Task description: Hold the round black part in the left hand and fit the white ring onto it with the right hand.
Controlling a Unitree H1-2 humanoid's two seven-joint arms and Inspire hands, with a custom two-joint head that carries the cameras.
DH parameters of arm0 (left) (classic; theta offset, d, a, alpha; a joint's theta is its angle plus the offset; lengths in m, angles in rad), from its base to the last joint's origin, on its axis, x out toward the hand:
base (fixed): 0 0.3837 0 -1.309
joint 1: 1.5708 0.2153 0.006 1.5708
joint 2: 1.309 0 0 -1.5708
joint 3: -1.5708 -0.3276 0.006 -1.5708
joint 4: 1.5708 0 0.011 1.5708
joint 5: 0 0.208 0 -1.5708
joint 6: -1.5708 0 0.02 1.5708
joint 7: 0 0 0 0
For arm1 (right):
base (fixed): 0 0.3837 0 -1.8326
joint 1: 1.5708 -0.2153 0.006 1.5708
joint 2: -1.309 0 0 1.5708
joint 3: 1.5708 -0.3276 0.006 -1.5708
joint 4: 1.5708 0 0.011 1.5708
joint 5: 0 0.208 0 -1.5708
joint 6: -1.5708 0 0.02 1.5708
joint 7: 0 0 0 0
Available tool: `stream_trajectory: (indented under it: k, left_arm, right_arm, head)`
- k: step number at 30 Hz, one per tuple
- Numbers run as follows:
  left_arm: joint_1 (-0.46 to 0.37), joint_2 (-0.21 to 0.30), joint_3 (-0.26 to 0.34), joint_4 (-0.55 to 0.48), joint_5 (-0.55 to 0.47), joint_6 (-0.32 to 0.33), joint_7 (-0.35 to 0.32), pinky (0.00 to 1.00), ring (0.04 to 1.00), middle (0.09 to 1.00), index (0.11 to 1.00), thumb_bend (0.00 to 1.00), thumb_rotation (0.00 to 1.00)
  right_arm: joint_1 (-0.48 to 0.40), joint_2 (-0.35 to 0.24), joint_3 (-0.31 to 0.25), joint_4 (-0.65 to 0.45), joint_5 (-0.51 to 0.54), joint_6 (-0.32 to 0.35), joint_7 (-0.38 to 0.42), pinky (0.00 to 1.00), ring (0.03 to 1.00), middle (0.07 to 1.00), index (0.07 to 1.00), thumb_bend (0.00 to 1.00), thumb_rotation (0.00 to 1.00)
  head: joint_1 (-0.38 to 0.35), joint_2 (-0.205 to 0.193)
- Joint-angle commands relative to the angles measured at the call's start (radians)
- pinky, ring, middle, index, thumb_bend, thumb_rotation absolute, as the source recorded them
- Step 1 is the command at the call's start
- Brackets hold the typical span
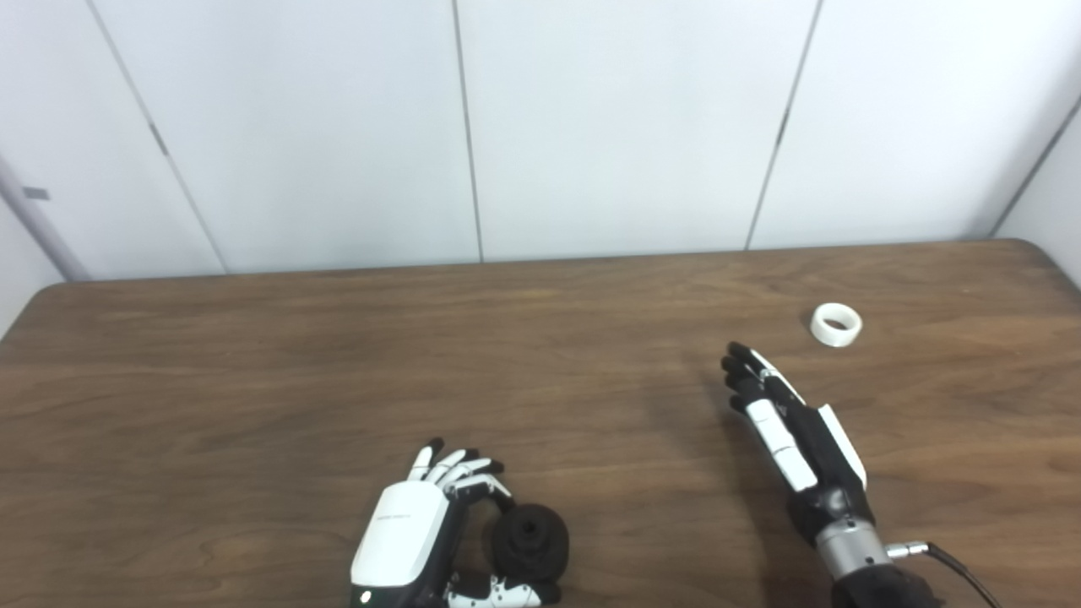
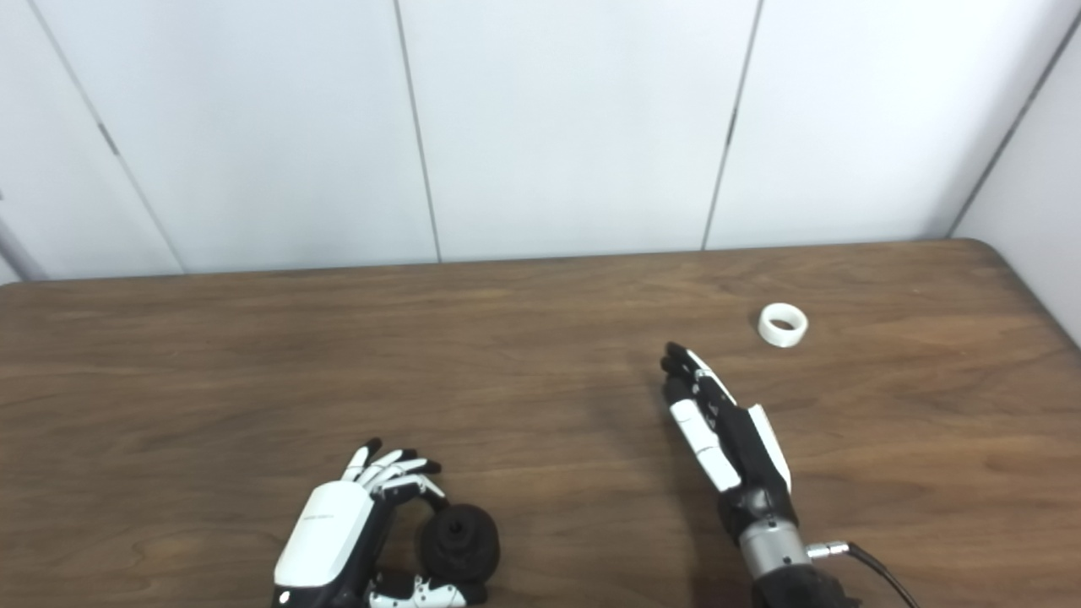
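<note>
Black part at left hand, white ring lying apart from right hand.

Left hand [image 1: 405, 536] low on the wooden surface [image 1: 338, 380], fingers [image 1: 460, 469] curled over the top of the round black part [image 1: 530, 542], thumb under it; part sits just to the hand's right, touching fingers and thumb, so the hand looks closed on it. Right hand [image 2: 718, 426] empty, fingers straight and held together, pointing up and slightly left, edge-on to the camera. White ring [image 2: 783, 324] on the surface, beyond and to the right of the right hand's fingertips, near but not touching. No containers seen.
</note>
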Motion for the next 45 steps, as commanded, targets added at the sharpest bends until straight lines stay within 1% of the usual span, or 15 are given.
stream_trajectory:
  k: [1, 3, 5, 7, 9, 12, 13, 15, 18, 20, 21, 26, 30, 38, 45]
  left_arm:
    - [0.010, 0.016, 0.007, 0.006, -0.007, -0.006, -0.008, 1.00, 0.883, 0.795, 0.485, 0.52, 0.05]
    - [0.011, 0.018, 0.012, 0.004, -0.011, -0.009, -0.011, 1.00, 0.881, 0.793, 0.485, 0.52, 0.05]
    - [0.012, 0.021, 0.016, 0.003, -0.013, -0.009, -0.012, 1.00, 0.880, 0.793, 0.485, 0.52, 0.05]
    - [0.012, 0.023, 0.019, 0.004, -0.015, -0.012, -0.011, 1.00, 0.880, 0.793, 0.485, 0.52, 0.05]
    - [0.011, 0.024, 0.021, 0.004, -0.014, -0.012, -0.010, 1.00, 0.877, 0.791, 0.485, 0.52, 0.05]
    - [0.009, 0.028, 0.022, 0.006, -0.008, -0.015, -0.008, 1.00, 0.875, 0.789, 0.485, 0.52, 0.05]
    - [0.009, 0.029, 0.022, 0.007, -0.006, -0.014, -0.009, 1.00, 0.874, 0.789, 0.485, 0.52, 0.05]
    - [0.010, 0.031, 0.024, 0.004, -0.008, -0.014, -0.011, 1.00, 0.875, 0.789, 0.485, 0.52, 0.05]
    - [0.012, 0.034, 0.027, -0.001, -0.012, -0.013, -0.013, 1.00, 0.875, 0.788, 0.485, 0.52, 0.05]
    - [0.013, 0.038, 0.032, 0.000, -0.022, -0.022, -0.010, 1.00, 0.872, 0.786, 0.485, 0.52, 0.05]
    - [0.014, 0.041, 0.035, 0.000, -0.027, -0.025, -0.010, 1.00, 0.873, 0.786, 0.485, 0.52, 0.05]
    - [0.015, 0.052, 0.048, -0.003, -0.033, -0.036, -0.014, 1.00, 0.870, 0.785, 0.485, 0.52, 0.05]
    - [0.017, 0.054, 0.061, -0.010, -0.042, -0.036, -0.030, 1.00, 0.874, 0.788, 0.485, 0.52, 0.05]
    - [0.021, 0.058, 0.075, -0.028, -0.042, -0.031, -0.054, 1.00, 0.873, 0.787, 0.485, 0.52, 0.05]
    - [0.023, 0.065, 0.081, -0.030, -0.048, -0.047, -0.052, 1.00, 0.866, 0.781, 0.485, 0.52, 0.05]
  right_arm:
    - [-0.047, -0.024, -0.007, -0.069, -0.079, 0.007, -0.034, 0.84, 0.881, 0.872, 0.824, 0.60, 0.67]
    - [-0.059, -0.045, -0.010, -0.087, -0.132, 0.022, -0.040, 0.84, 0.875, 0.865, 0.812, 0.61, 0.61]
    - [-0.072, -0.060, -0.019, -0.098, -0.146, 0.034, -0.038, 0.87, 0.889, 0.869, 0.805, 0.63, 0.53]
    - [-0.093, -0.084, -0.037, -0.104, -0.155, 0.042, -0.037, 0.90, 0.901, 0.873, 0.795, 0.68, 0.42]
    - [-0.121, -0.122, -0.049, -0.105, -0.198, 0.058, -0.038, 0.89, 0.892, 0.862, 0.787, 0.73, 0.35]
    - [-0.162, -0.197, -0.049, -0.092, -0.293, 0.075, -0.032, 0.91, 0.893, 0.863, 0.781, 0.78, 0.30]
    - [-0.172, -0.222, -0.046, -0.084, -0.324, 0.078, -0.028, 0.92, 0.900, 0.870, 0.782, 0.78, 0.29]
    - [-0.194, -0.267, -0.044, -0.044, -0.367, 0.059, -0.032, 0.94, 0.911, 0.879, 0.781, 0.80, 0.28]
    - [-0.221, -0.316, -0.038, 0.013, -0.410, 0.030, -0.040, 0.94, 0.954, 0.910, 0.784, 0.81, 0.26]
    - [-0.240, -0.342, -0.033, 0.044, -0.431, 0.027, -0.038, 0.95, 0.983, 0.930, 0.786, 0.81, 0.25]
    - [-0.253, -0.352, -0.032, 0.058, -0.439, 0.030, -0.034, 0.98, 0.993, 0.952, 0.786, 0.81, 0.24]
    - [-0.324, -0.397, -0.016, 0.137, -0.488, 0.045, -0.023, 1.00, 1.000, 0.985, 0.763, 0.82, 0.23]
    - [-0.382, -0.419, -0.006, 0.213, -0.499, 0.045, -0.023, 1.00, 1.000, 0.997, 0.743, 0.84, 0.21]
    - [-0.471, -0.458, 0.039, 0.340, -0.546, 0.102, 0.023, 1.00, 1.000, 1.000, 0.734, 0.85, 0.25]
    - [-0.525, -0.482, 0.082, 0.401, -0.573, 0.158, 0.098, 1.00, 1.000, 1.000, 0.745, 0.84, 0.28]
  head:
    - [-0.015, 0.001]
    - [-0.030, 0.001]
    - [-0.042, 0.002]
    - [-0.046, 0.001]
    - [-0.045, -0.001]
    - [-0.043, -0.002]
    - [-0.044, -0.003]
    - [-0.056, -0.007]
    - [-0.072, -0.004]
    - [-0.081, -0.001]
    - [-0.087, 0.000]
    - [-0.121, 0.001]
    - [-0.141, 0.004]
    - [-0.181, 0.004]
    - [-0.197, 0.005]
